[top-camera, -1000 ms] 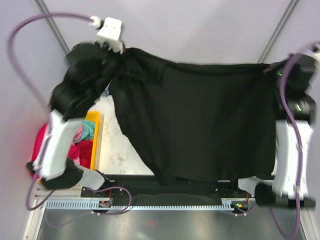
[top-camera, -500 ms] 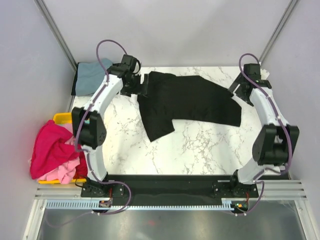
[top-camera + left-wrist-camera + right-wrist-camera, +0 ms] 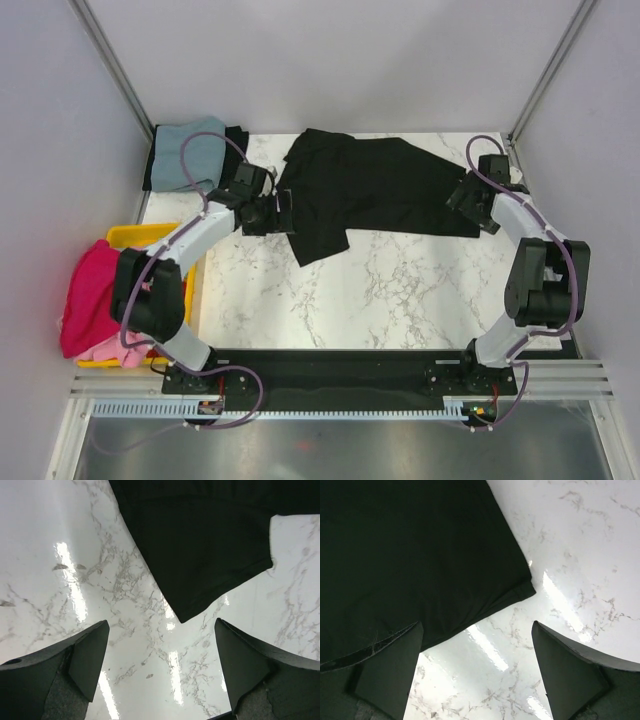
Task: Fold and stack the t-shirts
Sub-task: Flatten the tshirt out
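Observation:
A large black t-shirt (image 3: pixel 380 185) lies loosely spread on the far half of the marble table (image 3: pixel 400 290), one sleeve hanging towards me. My left gripper (image 3: pixel 283 213) hovers at its left edge, open, with bare marble between the fingers (image 3: pixel 160 665) and the black cloth (image 3: pixel 200 540) just ahead. My right gripper (image 3: pixel 462 198) is open at the shirt's right edge (image 3: pixel 477 670); the black cloth (image 3: pixel 410 555) lies ahead of it and its left finger (image 3: pixel 390 675) stands over the hem. A grey-blue shirt (image 3: pixel 190 155) lies folded at the far left.
A yellow bin (image 3: pixel 140 237) stands off the table's left edge with magenta (image 3: pixel 88 290) and pink (image 3: pixel 105 348) shirts heaped in and over it. A black cloth (image 3: pixel 237 138) shows beside the grey-blue shirt. Grey walls close in on both sides.
Both grippers held the black shirt up in the air a second ago; they have opened and let it go. It now lies on the table, and both arms have drawn back a little.

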